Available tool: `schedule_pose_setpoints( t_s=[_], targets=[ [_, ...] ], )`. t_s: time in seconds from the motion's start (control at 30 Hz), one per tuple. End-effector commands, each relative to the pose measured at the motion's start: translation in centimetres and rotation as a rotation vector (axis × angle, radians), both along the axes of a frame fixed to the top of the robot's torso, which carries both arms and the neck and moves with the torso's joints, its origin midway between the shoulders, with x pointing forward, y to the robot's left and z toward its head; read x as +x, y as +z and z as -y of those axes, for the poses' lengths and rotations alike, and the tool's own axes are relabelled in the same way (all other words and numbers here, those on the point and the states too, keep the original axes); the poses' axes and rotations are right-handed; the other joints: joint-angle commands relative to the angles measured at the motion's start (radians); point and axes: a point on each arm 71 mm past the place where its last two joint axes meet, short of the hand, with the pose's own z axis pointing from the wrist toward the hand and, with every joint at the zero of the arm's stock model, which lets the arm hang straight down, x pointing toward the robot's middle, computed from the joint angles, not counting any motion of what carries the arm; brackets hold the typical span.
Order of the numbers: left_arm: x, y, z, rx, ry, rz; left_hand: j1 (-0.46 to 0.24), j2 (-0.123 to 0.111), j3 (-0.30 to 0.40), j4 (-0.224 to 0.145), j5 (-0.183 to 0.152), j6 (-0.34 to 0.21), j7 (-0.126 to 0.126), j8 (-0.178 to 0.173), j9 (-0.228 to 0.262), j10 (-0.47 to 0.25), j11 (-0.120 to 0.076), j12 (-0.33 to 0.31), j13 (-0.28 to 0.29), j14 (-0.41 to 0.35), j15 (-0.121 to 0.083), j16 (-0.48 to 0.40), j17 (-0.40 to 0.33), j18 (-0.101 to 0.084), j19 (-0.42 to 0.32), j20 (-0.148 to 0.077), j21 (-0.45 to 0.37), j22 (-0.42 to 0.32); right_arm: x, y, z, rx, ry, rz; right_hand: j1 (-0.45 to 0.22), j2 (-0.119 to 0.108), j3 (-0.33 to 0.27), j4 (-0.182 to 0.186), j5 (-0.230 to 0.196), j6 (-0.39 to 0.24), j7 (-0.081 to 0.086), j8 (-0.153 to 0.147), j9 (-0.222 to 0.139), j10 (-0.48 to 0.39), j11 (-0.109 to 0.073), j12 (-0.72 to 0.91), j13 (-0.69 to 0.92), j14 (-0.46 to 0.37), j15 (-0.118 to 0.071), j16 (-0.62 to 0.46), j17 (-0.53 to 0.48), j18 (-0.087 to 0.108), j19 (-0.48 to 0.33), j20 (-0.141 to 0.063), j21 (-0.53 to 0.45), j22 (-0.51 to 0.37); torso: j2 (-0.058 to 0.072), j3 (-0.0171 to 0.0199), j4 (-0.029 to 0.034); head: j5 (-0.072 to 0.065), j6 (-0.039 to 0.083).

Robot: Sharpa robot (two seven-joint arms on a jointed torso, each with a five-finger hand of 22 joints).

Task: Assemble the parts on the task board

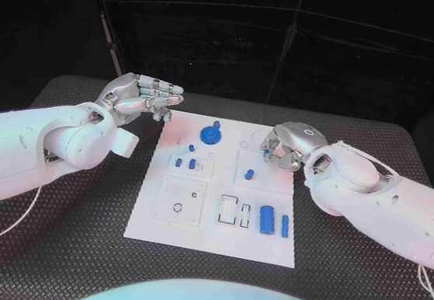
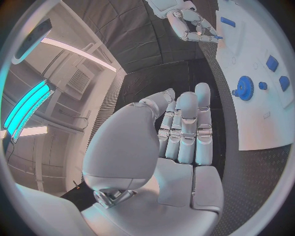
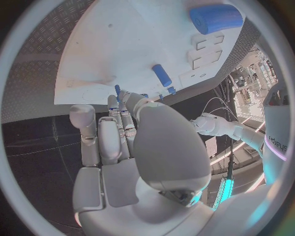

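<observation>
Nearest us on the task board (image 1: 158, 226) lies the blue cylinder (image 1: 266, 219), which we judge light, rigid and slippery, best pinched across its round flanks. Farther on, the right hand (image 1: 284, 146) pinches a small blue peg (image 3: 117, 90); the left hand (image 1: 143, 96) hovers with fingers together, holding nothing.

Head view: the camera sits high on the robot and looks steeply down on the whole counter (image 1: 357, 261), taking in the task board (image 1: 214, 232) from some way off. Left wrist view: a fisheye camera close behind the left hand (image 2: 178, 142) faces across the board's far end towards the right hand (image 2: 195, 25). Right wrist view: a fisheye camera close behind the right hand (image 3: 132, 142) looks down onto the board. All three views share the board.
</observation>
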Motion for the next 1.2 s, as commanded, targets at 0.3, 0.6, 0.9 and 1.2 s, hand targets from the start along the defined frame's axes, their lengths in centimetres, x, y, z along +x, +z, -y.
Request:
schedule_pose_setpoints(
  t_s=[0.3,0.6,0.9,1.2],
  targets=[
    [0.1,0.1,-0.2,-0.006,-0.001,0.001,0.009,0.004,0.001,-0.006,0.004,-0.003,0.007,-0.006,0.000,-0.006,0.001,0.007,-0.001,-0.006,0.001,-0.005,-0.001,0.012,-0.004,0.001,-0.007,-0.001,-1.5,2.1,-1.1,0.113,0.040,0.016,-0.017,0.000,0.006,0.002,-0.005,0.008,0.002,0.007,0.001,0.009,-0.002,-0.004,0.001,0.036,-0.004,0.005,0.002,-0.014,0.007,-0.003,0.005,0.003,0.000,0.0001,-0.0017,0.011,0.000],
    [0.1,0.0,0.0,-0.009,-0.004,0.000,0.010,0.004,0.001,-0.007,0.004,-0.003,0.008,-0.005,0.000,-0.007,0.001,0.007,-0.001,-0.007,0.001,-0.007,-0.004,0.012,-0.004,0.001,-0.007,-0.001,-4.0,3.8,-5.5,0.230,0.157,-0.023,-0.017,0.001,0.008,0.000,-0.006,0.008,0.002,0.006,0.001,0.009,-0.002,-0.005,0.001,0.036,-0.004,0.007,0.003,-0.015,0.007,-0.003,0.006,0.004,0.002,-0.0009,0.0009,0.036,0.000],
    [0.1,0.1,0.5,-0.014,-0.014,0.002,0.011,0.005,0.002,-0.008,0.004,-0.003,0.008,-0.005,0.000,-0.007,0.001,0.008,-0.001,-0.007,0.001,-0.007,-0.004,0.012,-0.004,0.001,-0.006,-0.001,-5.1,4.2,-9.6,0.278,0.258,-0.055,-0.017,0.002,0.010,-0.001,-0.005,0.007,0.002,0.005,0.000,0.008,-0.002,-0.006,0.000,0.036,-0.004,0.007,0.002,-0.014,0.006,-0.003,0.006,0.003,0.001,-0.0030,0.0015,0.089,0.000],
    [0.1,0.1,1.2,-0.022,-0.027,0.003,0.011,0.005,0.002,-0.008,0.004,-0.003,0.008,-0.005,0.000,-0.007,0.001,0.008,-0.001,-0.007,0.001,-0.007,-0.004,0.012,-0.004,0.001,-0.006,-0.001,-6.1,1.5,-12.1,0.266,0.311,-0.104,-0.018,0.004,0.012,-0.002,-0.005,0.005,0.003,0.004,0.000,0.007,-0.001,-0.007,0.000,0.036,-0.004,0.007,0.002,-0.014,0.005,-0.004,0.006,0.001,0.002,-0.0016,0.0019,0.160,0.000]
  ],
)
